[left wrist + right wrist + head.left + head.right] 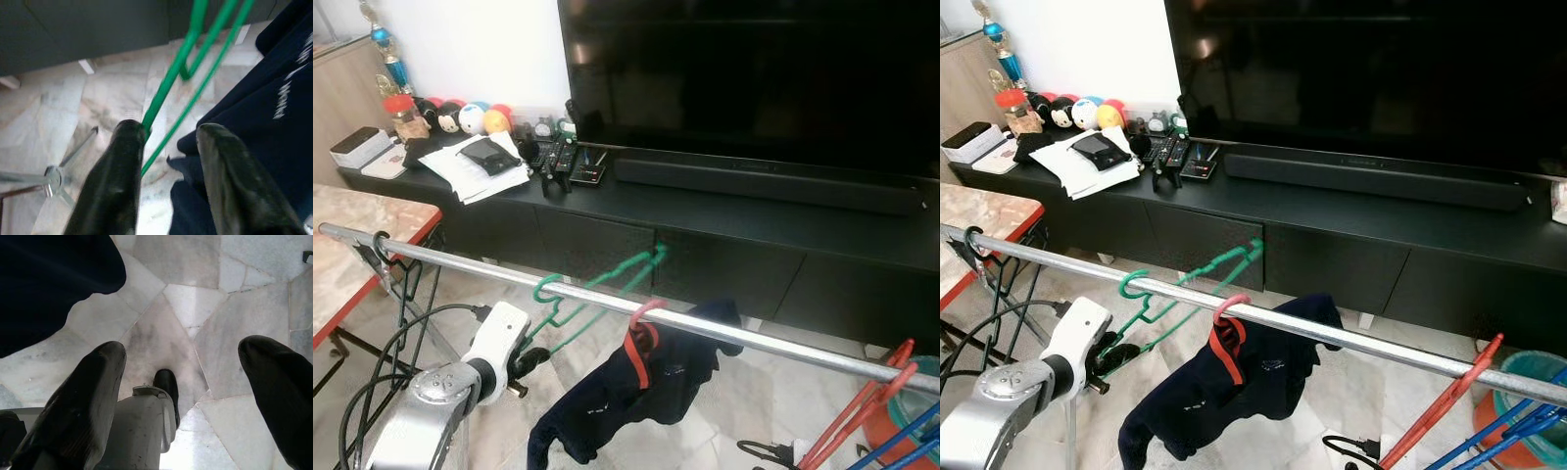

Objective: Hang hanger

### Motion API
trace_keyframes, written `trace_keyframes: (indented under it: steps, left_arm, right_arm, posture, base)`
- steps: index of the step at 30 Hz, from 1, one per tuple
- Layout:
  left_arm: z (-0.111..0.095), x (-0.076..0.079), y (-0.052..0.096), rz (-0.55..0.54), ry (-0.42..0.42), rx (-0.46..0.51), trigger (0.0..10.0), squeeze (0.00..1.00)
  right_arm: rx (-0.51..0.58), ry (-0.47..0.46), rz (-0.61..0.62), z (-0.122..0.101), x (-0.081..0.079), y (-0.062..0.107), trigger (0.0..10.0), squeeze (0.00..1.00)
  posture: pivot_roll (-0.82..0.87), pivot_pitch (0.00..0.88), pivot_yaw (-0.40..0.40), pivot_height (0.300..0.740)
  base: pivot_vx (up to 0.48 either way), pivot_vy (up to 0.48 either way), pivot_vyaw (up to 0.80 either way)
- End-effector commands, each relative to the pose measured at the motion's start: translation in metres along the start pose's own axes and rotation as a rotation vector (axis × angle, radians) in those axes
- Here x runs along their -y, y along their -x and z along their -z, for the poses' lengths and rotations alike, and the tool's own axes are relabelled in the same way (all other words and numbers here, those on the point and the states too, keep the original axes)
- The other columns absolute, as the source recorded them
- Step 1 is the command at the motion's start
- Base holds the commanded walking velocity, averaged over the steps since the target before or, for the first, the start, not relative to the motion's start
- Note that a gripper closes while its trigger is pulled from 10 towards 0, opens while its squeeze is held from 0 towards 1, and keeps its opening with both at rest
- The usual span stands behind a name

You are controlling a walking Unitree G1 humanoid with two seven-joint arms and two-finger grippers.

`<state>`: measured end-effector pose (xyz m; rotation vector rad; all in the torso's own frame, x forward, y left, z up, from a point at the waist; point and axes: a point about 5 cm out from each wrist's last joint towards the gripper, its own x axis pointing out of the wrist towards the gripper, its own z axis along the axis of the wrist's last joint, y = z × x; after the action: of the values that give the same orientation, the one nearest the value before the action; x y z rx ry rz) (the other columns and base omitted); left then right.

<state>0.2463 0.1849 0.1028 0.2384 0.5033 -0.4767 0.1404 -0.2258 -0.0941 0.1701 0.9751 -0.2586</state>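
- Looking at the green hanger point(607, 284), you can see its hook already sits over the metal rail point(509, 274), left of the red hanger point(641, 338) that carries the dark garment point(636, 392).
- Your left tool point(166, 161) is below the rail, near the hanger's low end. Its two fingers stand apart, with the green wire running between them and lying against one finger point(122, 161); you have no firm pinch on it.
- Your right tool point(181, 382) hangs idle over the marble floor point(234, 333), spread wide and holding nothing.
- I judge the hanging nearly done; what remains is to draw the left tool clear.
- Pulling back at a slant could drag the wire along and lift the hook off the rail.
- The dark garment lies just beside the far finger, so a sideways move could snag the cloth and tug the red hanger.
- The green hanger hangs tilted, so any knock may set it swinging or sliding along the rail.
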Motion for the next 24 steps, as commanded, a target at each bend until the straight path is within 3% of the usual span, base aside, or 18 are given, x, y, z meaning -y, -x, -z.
trace_keyframes:
  steps: [1, 4, 10, 17, 18, 20, 24]
  left_arm:
    - [-0.010, -0.002, 0.007, 0.038, -0.014, 0.014, 10.0, 1.00]
    - [-0.015, 0.000, 0.011, 0.073, -0.027, 0.013, 10.0, 1.00]
    - [-0.021, -0.011, 0.019, 0.036, -0.059, 0.006, 10.0, 1.00]
    - [0.000, -0.045, 0.044, -0.203, -0.015, -0.015, 10.0, 1.00]
    - [0.000, -0.045, 0.044, -0.203, -0.015, -0.015, 10.0, 1.00]
    - [0.014, -0.054, 0.056, -0.327, 0.028, -0.014, 10.0, 1.00]
    - [0.032, -0.061, 0.062, -0.450, 0.077, -0.027, 10.0, 1.00]
  right_arm:
    - [-0.013, 0.000, -0.002, 0.003, -0.001, 0.000, 10.0, 0.00]
    - [-0.013, 0.000, -0.002, 0.003, -0.001, 0.000, 10.0, 0.00]
    - [-0.013, -0.001, -0.002, 0.003, -0.001, 0.000, 10.0, 0.00]
    - [-0.012, -0.008, 0.004, 0.003, -0.001, 0.000, 10.0, 0.00]
    - [-0.012, -0.008, 0.004, 0.003, -0.001, 0.000, 10.0, 0.00]
    - [-0.012, -0.009, 0.007, 0.002, 0.000, 0.000, 10.0, 0.00]
    - [-0.013, -0.007, 0.007, 0.002, 0.000, 0.000, 10.0, 0.00]
  posture:
    - [0.03, 0.000, 0.062, 0.740]
    - [0.03, 0.000, 0.062, 0.740]
    - [0.04, 0.000, 0.060, 0.740]
    - [0.04, 0.000, 0.063, 0.740]
    - [0.04, 0.000, 0.063, 0.740]
    - [0.05, 0.000, 0.059, 0.740]
    - [0.05, 0.000, 0.058, 0.740]
  base:
    - [0.000, 0.000, 0.00]
    - [0.000, 0.000, 0.00]
    - [0.000, 0.000, 0.00]
    - [0.000, 0.000, 0.00]
    - [0.000, 0.000, 0.00]
    - [0.000, 0.000, 0.00]
    - [0.000, 0.000, 0.00]
